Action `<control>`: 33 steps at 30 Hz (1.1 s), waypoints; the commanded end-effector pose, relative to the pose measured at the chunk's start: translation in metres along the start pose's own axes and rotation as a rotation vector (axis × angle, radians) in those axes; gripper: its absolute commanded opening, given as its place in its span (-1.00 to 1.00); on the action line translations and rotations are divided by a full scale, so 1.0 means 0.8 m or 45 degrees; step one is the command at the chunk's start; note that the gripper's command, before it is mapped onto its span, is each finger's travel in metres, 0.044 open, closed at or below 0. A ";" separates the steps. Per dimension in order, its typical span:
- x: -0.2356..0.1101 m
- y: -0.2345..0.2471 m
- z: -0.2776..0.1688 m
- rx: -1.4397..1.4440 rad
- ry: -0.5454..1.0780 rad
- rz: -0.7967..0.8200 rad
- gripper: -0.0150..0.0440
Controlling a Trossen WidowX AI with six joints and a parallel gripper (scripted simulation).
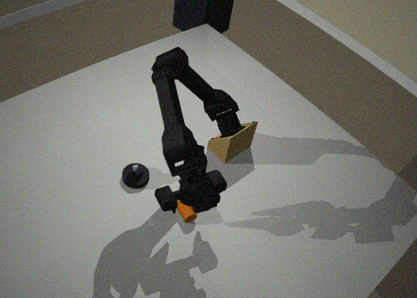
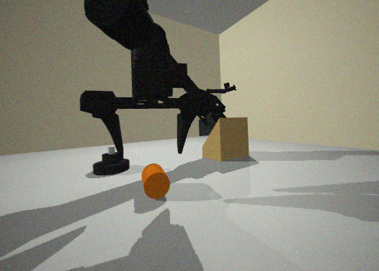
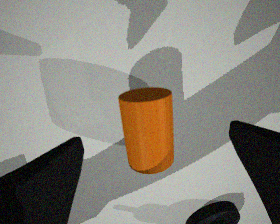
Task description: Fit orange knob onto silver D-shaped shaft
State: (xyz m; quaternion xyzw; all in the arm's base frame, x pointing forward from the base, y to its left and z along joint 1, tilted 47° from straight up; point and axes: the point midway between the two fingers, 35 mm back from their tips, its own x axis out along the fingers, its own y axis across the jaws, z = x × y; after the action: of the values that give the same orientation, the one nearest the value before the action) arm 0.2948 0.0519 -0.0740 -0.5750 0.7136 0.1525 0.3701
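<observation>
Orange and cylindrical, the knob (image 2: 155, 181) lies on its side on the pale grey table (image 2: 288, 226), nearest the exterior camera. Above it hangs the black gripper (image 2: 148, 136), jaws spread wide and holding nothing, one finger (image 2: 114, 130) on either side of the knob but well clear of it. Just left and farther back stands the round black pedestal (image 2: 111, 166) with its silver D-shaped shaft (image 2: 111, 150). Farther right sits a tan wedge block (image 2: 228, 140). White lettering on the arm (image 1: 222, 113) is too small to read.
</observation>
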 end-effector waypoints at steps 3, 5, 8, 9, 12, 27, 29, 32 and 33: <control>0.011 0.004 -0.001 -0.022 0.017 0.003 1.00; 0.015 0.004 -0.001 -0.022 0.017 0.003 1.00; 0.021 0.004 -0.001 -0.022 0.017 0.003 1.00; 0.023 0.004 -0.001 -0.022 0.017 0.003 1.00; 0.030 0.004 -0.001 -0.022 0.017 0.003 1.00; 0.060 0.005 -0.002 -0.021 0.019 0.002 1.00; 0.064 0.005 -0.002 -0.021 0.019 0.002 1.00; 0.067 0.005 -0.002 -0.021 0.020 0.002 1.00; 0.067 0.005 -0.002 -0.021 0.020 0.002 0.91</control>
State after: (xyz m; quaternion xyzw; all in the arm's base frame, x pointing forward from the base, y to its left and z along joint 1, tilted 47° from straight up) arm 0.2906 0.0174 -0.1082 -0.5759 0.7139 0.1519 0.3682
